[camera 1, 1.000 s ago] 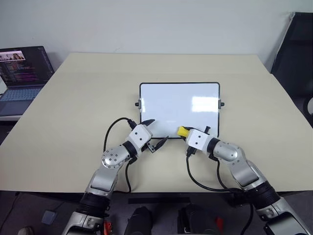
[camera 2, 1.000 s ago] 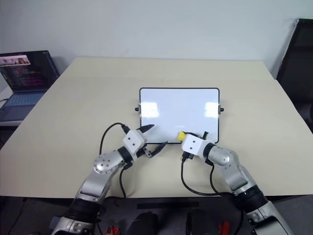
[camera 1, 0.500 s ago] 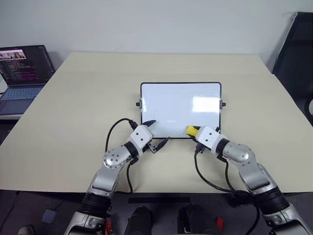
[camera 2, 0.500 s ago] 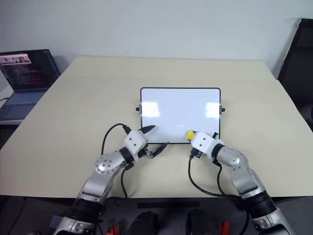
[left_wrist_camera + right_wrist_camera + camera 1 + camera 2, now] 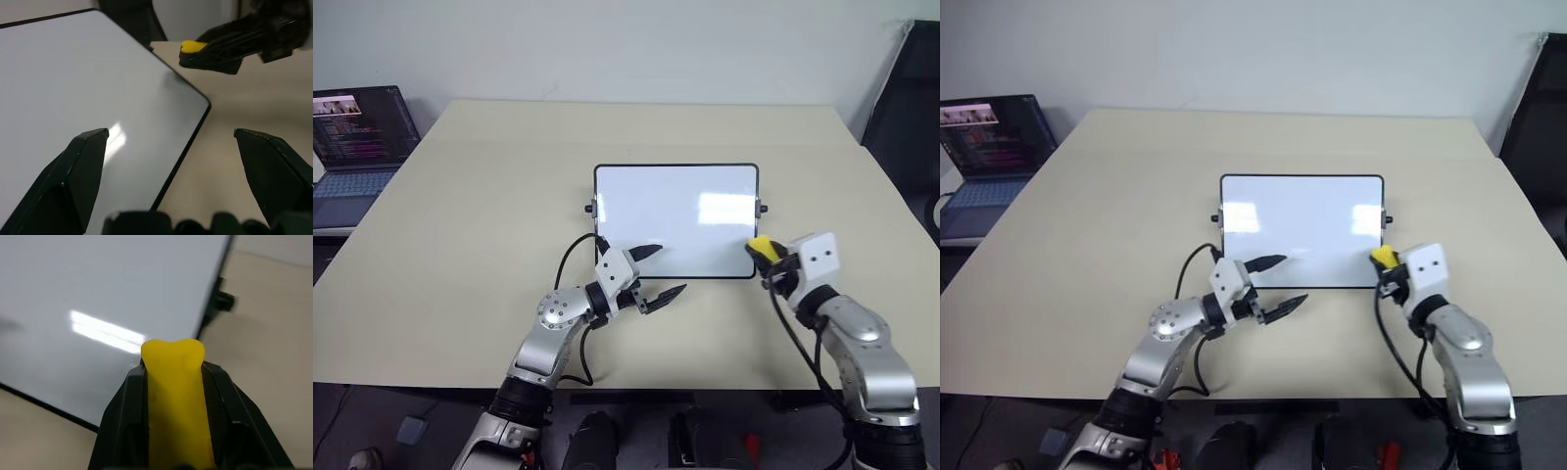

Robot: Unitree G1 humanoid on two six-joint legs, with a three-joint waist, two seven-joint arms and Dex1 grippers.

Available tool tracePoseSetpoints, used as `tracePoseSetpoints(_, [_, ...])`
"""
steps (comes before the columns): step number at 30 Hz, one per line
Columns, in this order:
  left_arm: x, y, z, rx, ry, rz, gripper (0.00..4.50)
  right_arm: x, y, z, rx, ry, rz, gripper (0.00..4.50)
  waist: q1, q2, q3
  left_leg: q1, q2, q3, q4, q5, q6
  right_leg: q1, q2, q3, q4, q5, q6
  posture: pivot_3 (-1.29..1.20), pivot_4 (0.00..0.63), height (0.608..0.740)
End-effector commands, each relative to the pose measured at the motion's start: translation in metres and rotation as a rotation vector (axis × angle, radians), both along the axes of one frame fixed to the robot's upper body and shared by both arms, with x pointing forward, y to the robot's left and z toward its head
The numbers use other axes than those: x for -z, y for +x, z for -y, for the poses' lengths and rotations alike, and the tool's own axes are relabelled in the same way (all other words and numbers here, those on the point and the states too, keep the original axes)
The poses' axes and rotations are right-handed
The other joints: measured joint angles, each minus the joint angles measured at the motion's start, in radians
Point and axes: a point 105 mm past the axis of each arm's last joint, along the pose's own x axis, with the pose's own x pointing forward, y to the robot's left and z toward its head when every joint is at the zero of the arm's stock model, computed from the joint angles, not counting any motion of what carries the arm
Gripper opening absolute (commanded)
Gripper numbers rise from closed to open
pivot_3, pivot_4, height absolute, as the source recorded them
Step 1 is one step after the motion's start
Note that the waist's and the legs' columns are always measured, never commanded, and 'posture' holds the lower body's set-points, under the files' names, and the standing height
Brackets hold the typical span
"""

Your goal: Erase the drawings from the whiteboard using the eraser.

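Yellow eraser point(image 5: 760, 244) is sitting pinched in the right gripper point(image 5: 768, 253) over the whiteboard point(image 5: 675, 219) corner; left gripper point(image 5: 664, 273) is gaping wide nearby, laptop point(image 5: 357, 137) glowing far left.

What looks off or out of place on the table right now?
Nothing stands out. The whiteboard lies flat and square on the table, its surface wiped clean, and the right pincer holds the eraser at its near right corner.

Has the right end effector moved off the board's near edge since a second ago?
Yes. The right end effector, shut on the eraser, went rightward along the whiteboard to its near right corner.
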Motion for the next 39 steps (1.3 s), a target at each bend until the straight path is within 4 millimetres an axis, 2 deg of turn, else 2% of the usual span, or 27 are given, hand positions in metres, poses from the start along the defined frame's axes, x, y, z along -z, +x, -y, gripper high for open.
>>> tracePoseSetpoints(1, [-0.007, -0.011, 0.014, 0.156, -0.014, -0.017, 4.50, -0.012, -0.002, 0.020, 0.074, -0.004, 0.009, 1.15, -0.002, 0.000, 0.000, 0.000, 0.000, 0.000, 0.000, 0.000, 0.000, 0.000, 0.000, 0.000, 0.000, 0.000, 0.000, 0.00, 0.150, 0.740])
tracePoseSetpoints(5, [-0.003, -0.009, 0.014, 0.225, 0.017, -0.056, 4.50, -0.014, 0.003, 0.049, 0.200, 0.020, -0.024, 1.15, -0.010, 0.001, 0.000, 0.000, 0.000, 0.000, 0.000, 0.000, 0.000, 0.000, 0.001, 0.000, 0.000, 0.000, 0.000, 0.00, 0.150, 0.740])
tracePoseSetpoints(9, [0.005, -0.009, 0.015, 0.292, 0.059, -0.088, 4.50, 0.001, 0.003, 0.062, 0.259, 0.070, -0.133, 1.15, -0.013, 0.001, 0.000, 0.000, 0.000, 0.001, 0.000, 0.000, 0.000, 0.000, 0.002, -0.001, 0.000, 0.000, 0.000, 0.00, 0.150, 0.740])
tracePoseSetpoints(17, [0.011, -0.010, 0.010, 0.330, 0.112, -0.093, 4.50, 0.023, 0.003, 0.064, 0.287, 0.160, -0.245, 1.15, -0.013, 0.001, 0.001, 0.000, 0.000, 0.001, -0.001, 0.000, 0.001, -0.001, 0.002, 0.000, 0.000, 0.000, 0.000, 0.00, 0.150, 0.740])
tracePoseSetpoints(29, [0.013, -0.007, 0.005, 0.298, 0.129, -0.083, 4.50, 0.022, 0.010, 0.063, 0.275, 0.161, -0.235, 1.15, -0.013, 0.002, 0.000, 0.000, 0.000, 0.001, 0.000, 0.000, 0.001, -0.001, 0.002, 0.000, 0.001, 0.000, 0.000, 0.00, 0.150, 0.740])
tracePoseSetpoints(34, [0.013, -0.007, 0.004, 0.296, 0.132, -0.082, 4.50, 0.020, 0.012, 0.063, 0.271, 0.163, -0.223, 2.66, -0.013, 0.002, 0.000, 0.000, 0.000, 0.001, 0.000, 0.000, 0.001, -0.001, 0.002, 0.000, 0.001, 0.000, 0.000, 0.00, 0.150, 0.740])
tracePoseSetpoints(35, [0.013, -0.006, 0.004, 0.295, 0.133, -0.082, 4.50, 0.019, 0.013, 0.062, 0.262, 0.165, -0.217, 3.11, -0.013, 0.002, 0.000, 0.000, 0.000, 0.001, 0.000, 0.000, 0.001, -0.001, 0.002, 0.000, 0.001, 0.000, 0.000, 0.00, 0.150, 0.740])
tracePoseSetpoints(39, [0.013, -0.005, 0.004, 0.288, 0.138, -0.078, 4.50, 0.018, 0.012, 0.064, 0.264, 0.157, -0.206, 4.45, -0.013, 0.002, 0.000, 0.000, 0.000, 0.001, 0.000, 0.000, 0.001, -0.001, 0.002, 0.000, 0.001, 0.000, 0.000, 0.00, 0.150, 0.740])
